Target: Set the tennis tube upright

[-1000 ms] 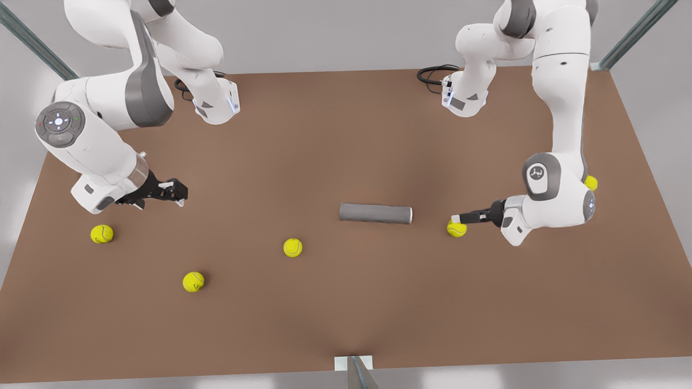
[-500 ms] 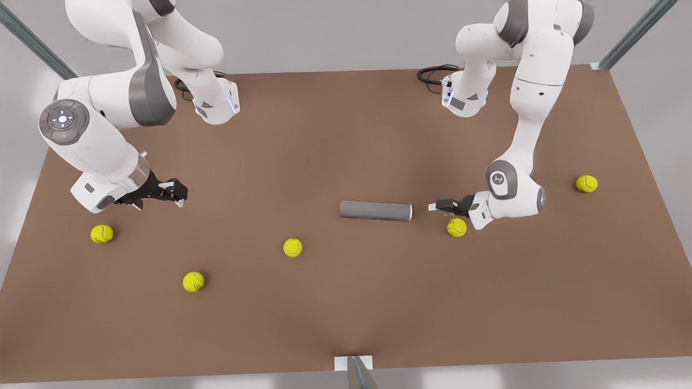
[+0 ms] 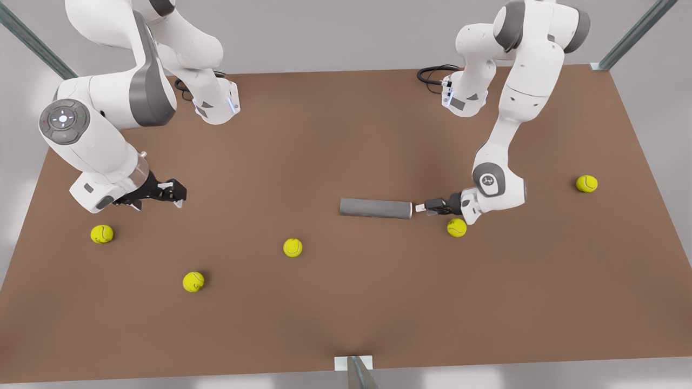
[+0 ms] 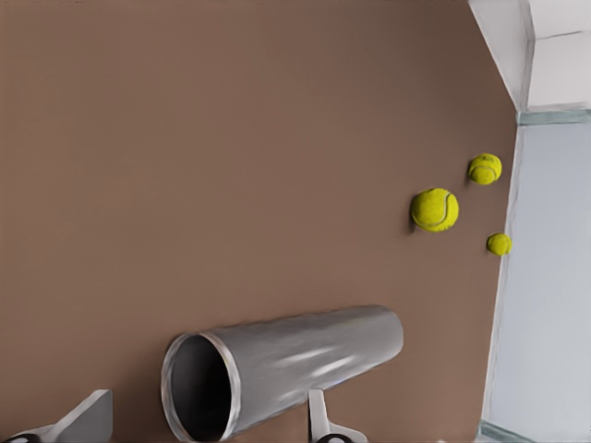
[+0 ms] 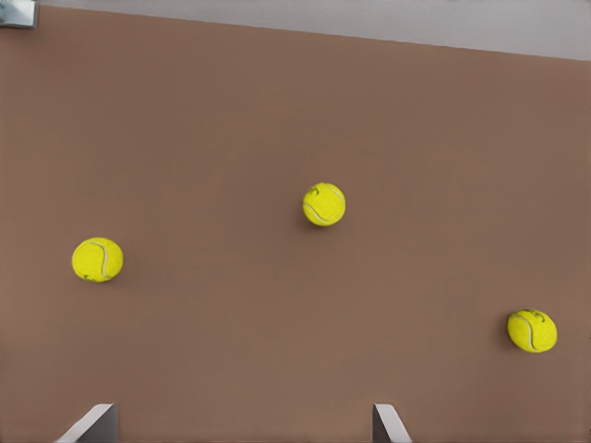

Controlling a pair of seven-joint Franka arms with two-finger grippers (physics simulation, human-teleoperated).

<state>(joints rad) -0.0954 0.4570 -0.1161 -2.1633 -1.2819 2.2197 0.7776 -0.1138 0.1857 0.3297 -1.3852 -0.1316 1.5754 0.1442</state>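
The left gripper point(image 3: 417, 207) holds its fingers point(image 4: 319, 417) wide apart at the hollow end of the lying tennis tube point(image 3: 375, 208), mid-frame in the front view. The left wrist view shows inside that hole. The right gripper point(image 3: 178, 193) waits, spread open, over the table point(image 3: 335, 135).

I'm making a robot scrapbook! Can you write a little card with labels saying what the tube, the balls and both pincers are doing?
tennis tube: lying flat on the brown table, hollow end facing the left pincer
left pincer: open, at the tube's hollow end
right pincer: open, waiting over the table, holding nothing
tennis balls: five loose, nearest beside the left pincer
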